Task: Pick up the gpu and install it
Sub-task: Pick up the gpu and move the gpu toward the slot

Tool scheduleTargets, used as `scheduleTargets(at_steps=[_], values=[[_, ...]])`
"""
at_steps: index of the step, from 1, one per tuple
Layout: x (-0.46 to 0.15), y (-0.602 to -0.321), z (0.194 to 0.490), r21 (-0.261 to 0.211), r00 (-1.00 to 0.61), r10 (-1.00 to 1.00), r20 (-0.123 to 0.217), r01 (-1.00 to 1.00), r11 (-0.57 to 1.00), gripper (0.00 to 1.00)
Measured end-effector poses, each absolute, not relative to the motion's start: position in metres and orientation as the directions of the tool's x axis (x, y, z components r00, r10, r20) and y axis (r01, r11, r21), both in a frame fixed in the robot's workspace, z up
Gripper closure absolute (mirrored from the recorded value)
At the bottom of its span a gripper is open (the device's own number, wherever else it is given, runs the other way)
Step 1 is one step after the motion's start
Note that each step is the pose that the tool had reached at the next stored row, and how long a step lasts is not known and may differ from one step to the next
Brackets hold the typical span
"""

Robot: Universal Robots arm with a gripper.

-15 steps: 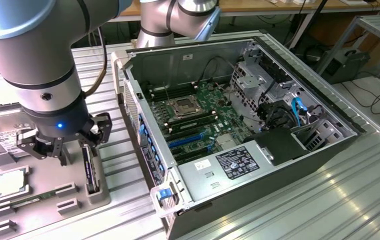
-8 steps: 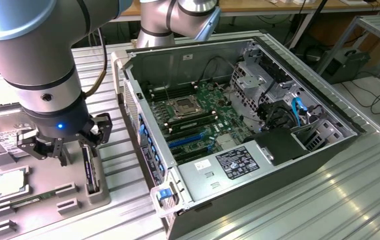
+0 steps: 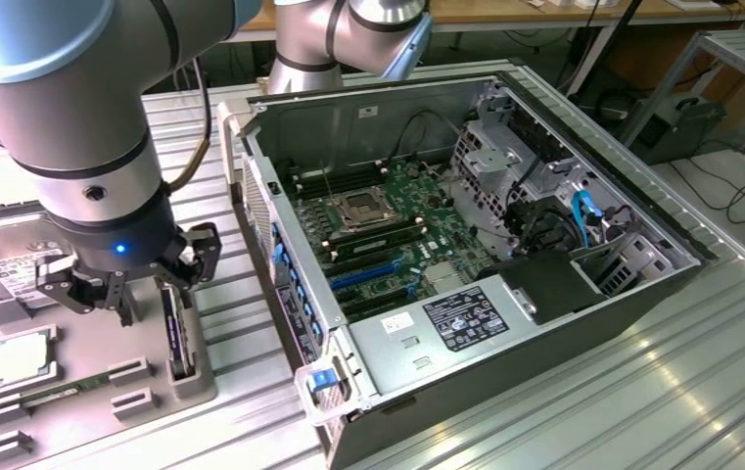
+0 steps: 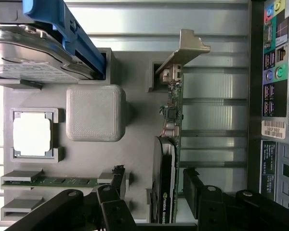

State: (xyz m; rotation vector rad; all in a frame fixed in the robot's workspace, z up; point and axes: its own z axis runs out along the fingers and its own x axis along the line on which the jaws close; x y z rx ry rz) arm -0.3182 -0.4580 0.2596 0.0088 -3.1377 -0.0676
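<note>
The gripper (image 4: pixel 154 173) hangs with its 2 jaws apart, 1 on either side of the gpu (image 4: pixel 169 159), and a gap shows between each jaw and the card in the wrist view, so nothing is clamped. In the exterior view the gripper (image 3: pixel 161 294) sits low over the same spot.

The gpu stands on edge in a slot of the gray tray (image 4: pixel 135 144), along the tray's side nearest the computer case (image 4: pixel 279 120). Its silvery bracket (image 4: pixel 185 50) sticks out at the end away from the jaws. It looks fully seated, not lifted.

Elsewhere on the tray (image 3: pixel 78 362) lie the hard drive (image 4: pixel 29 53), a processor (image 4: pixel 32 134) and a green memory stick (image 4: pixel 53 182) - all on the side of the gpu away from the case, none near the jaws.

Just beside the tray, toward the exterior view's right, the case (image 3: pixel 503 392) lies open with its motherboard (image 3: pixel 386 235) exposed; the blue expansion slots (image 3: pixel 365 274) appear unfilled.

My reading of progress: the approach is done - the jaws bracket the card - but the grasp is not made, so the pick-up and the whole installation remain undone.
</note>
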Motion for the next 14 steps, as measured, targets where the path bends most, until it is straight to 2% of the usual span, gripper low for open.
scheduleTargets(at_steps=[14], values=[[-0.312,-0.458,0.248,0.043,-1.0,-0.003,0.003,-0.003,0.999,0.4]])
